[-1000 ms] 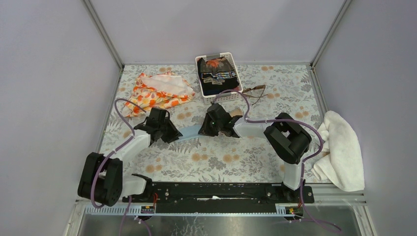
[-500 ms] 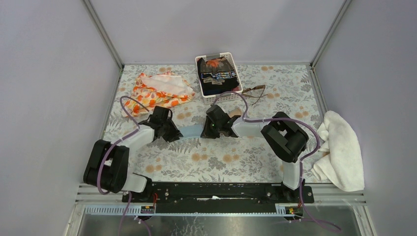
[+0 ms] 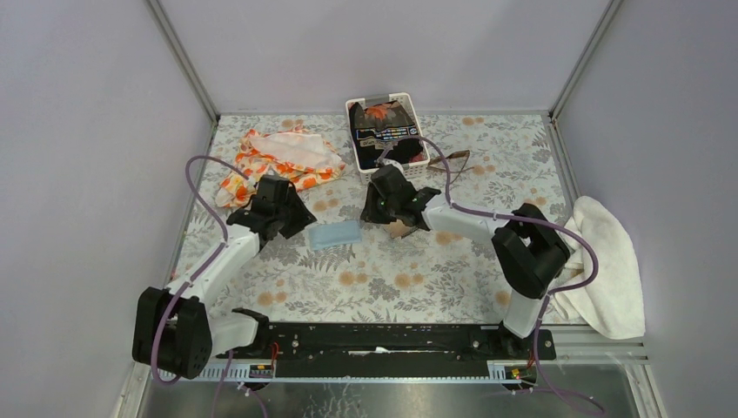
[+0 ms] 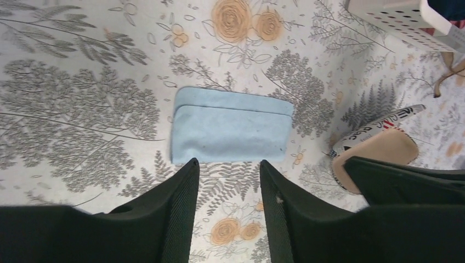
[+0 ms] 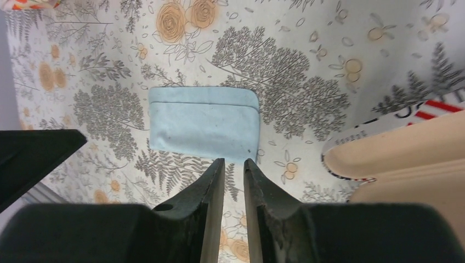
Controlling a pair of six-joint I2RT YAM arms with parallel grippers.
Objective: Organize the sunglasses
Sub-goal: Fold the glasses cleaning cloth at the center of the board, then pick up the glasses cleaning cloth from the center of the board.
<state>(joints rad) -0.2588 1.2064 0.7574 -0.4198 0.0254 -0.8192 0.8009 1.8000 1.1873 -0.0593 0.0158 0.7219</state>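
cloth (image 3: 335,235) folded mid-frame; sunglasses (image 3: 454,162) lie loose, upper right of centre.
your left claw (image 4: 227,164) stands apart, your right claw (image 5: 233,161) nearly together, both empty; stowing the sunglasses remains.

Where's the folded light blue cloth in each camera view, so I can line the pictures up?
Top external: the light blue cloth lies just left of the picture's centre.
Left wrist: upper middle, just beyond the fingertips.
Right wrist: left of centre, just above the fingertips.
Shared landmark: the tan printed case, immediately right of the cloth in every view.
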